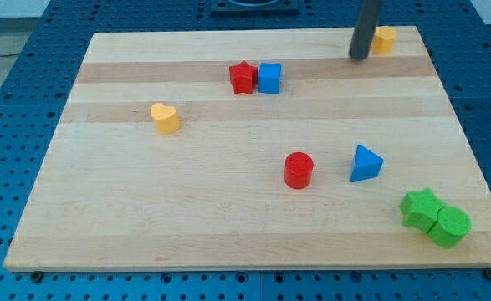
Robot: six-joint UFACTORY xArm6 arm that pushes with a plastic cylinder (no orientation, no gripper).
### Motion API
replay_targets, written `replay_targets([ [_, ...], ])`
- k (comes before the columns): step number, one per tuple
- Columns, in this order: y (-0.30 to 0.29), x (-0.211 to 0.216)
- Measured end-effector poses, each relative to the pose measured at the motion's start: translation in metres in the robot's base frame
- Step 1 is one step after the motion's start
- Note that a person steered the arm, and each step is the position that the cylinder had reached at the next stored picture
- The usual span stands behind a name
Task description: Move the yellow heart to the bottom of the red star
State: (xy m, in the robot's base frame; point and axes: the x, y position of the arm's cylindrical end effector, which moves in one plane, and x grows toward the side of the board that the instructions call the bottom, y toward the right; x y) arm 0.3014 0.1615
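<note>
The yellow heart (166, 118) lies on the wooden board (228, 226) at the view's left. The red star (242, 77) sits near the top centre, touching a blue cube (269, 78) on its right. The heart is well to the left of and below the star. My tip (360, 57) is at the top right of the board, far from the heart and the star, right next to a yellow block (384, 39) partly hidden behind the rod.
A red cylinder (298, 170) and a blue triangle (365, 163) sit right of centre. A green star (421, 207) and a green cylinder (449, 226) touch each other at the bottom right corner. A blue perforated table (11, 100) surrounds the board.
</note>
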Motion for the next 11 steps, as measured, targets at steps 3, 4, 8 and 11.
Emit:
replay_targets([
  [3,-0.204,0.171],
  [4,-0.279,0.173],
  [8,-0.278,0.101],
  [11,-0.226,0.089],
])
